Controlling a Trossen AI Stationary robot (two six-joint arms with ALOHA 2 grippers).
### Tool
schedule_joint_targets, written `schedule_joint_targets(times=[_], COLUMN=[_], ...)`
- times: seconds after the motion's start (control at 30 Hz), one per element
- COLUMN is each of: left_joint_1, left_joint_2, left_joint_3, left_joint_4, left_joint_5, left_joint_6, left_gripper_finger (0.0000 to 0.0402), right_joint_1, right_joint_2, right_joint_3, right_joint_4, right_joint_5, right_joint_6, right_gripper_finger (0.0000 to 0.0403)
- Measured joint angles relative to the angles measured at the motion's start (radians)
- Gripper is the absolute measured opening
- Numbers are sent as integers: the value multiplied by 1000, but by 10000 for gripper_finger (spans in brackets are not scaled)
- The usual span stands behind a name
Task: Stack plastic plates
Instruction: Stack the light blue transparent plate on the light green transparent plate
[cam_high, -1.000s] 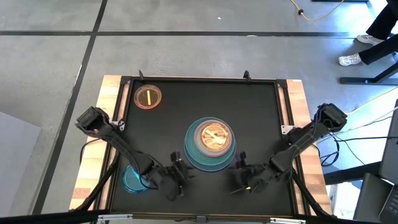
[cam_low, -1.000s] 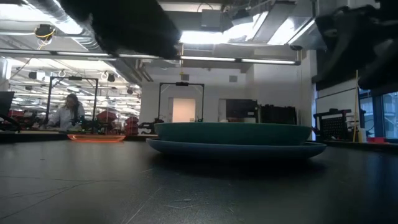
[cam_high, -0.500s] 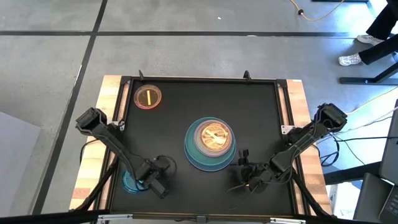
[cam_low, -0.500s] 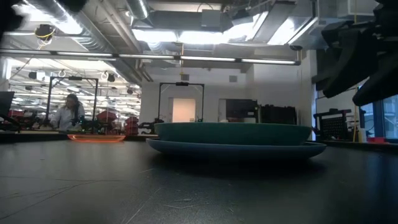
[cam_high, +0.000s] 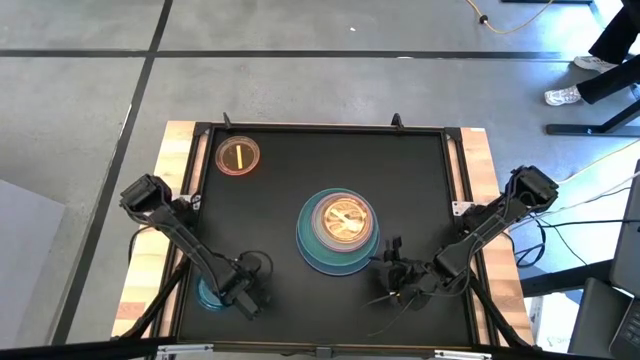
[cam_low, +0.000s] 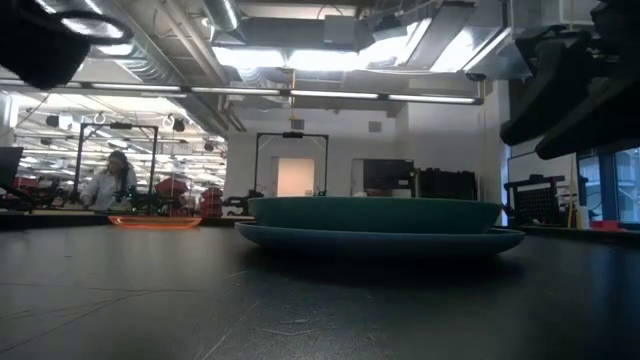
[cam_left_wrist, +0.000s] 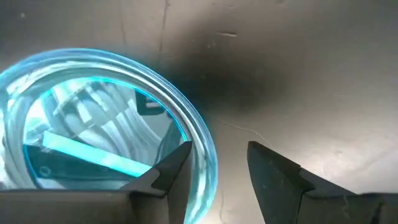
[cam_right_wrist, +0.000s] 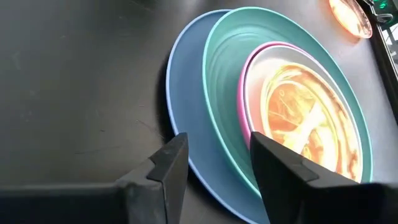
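Note:
A stack (cam_high: 338, 232) stands mid-table: light blue plate (cam_right_wrist: 186, 112) at the bottom, then teal (cam_right_wrist: 221, 93), pink and several small orange-amber plates (cam_right_wrist: 305, 118). A lone amber plate (cam_high: 238, 156) lies at the far left. The cyan translucent plate (cam_left_wrist: 93, 124) lies flat at the near left (cam_high: 208, 292). My left gripper (cam_left_wrist: 217, 171) is open over that plate's right rim (cam_high: 247, 292). My right gripper (cam_right_wrist: 217, 165) is open and hovers by the stack's near right edge (cam_high: 395, 280). My left gripper comes at the cyan plate from above with the plate's rim (cam_left_wrist: 205, 158) between its open fingers, one finger (cam_left_wrist: 171, 174) over the inside and the other (cam_left_wrist: 273, 174) outside. Whether either finger touches the rim, I cannot tell.
The black mat (cam_high: 420, 180) has bare room on the far right and between the stack and the amber plate. A raised frame edge (cam_high: 320, 128) bounds the mat. In the low view a person (cam_low: 108, 185) sits far back in the room.
My left gripper has moved from beside the stack's near edge toward the table's left and now sits over the cyan plate's rim. The plates have stayed where they were.

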Motion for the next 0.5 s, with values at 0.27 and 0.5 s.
schedule_joint_targets(times=[0.27, 0.5], left_joint_1=[-3, -2], left_joint_2=[0, -1], left_joint_3=[-76, -134], left_joint_4=[59, 112], left_joint_5=[-3, 4], left_joint_6=[10, 54], left_gripper_finger=[149, 133], right_joint_1=[0, 0], right_joint_2=[0, 0], right_joint_3=[0, 0], right_joint_4=[0, 0], right_joint_5=[0, 19], right_joint_6=[5, 10], right_gripper_finger=[166, 166])
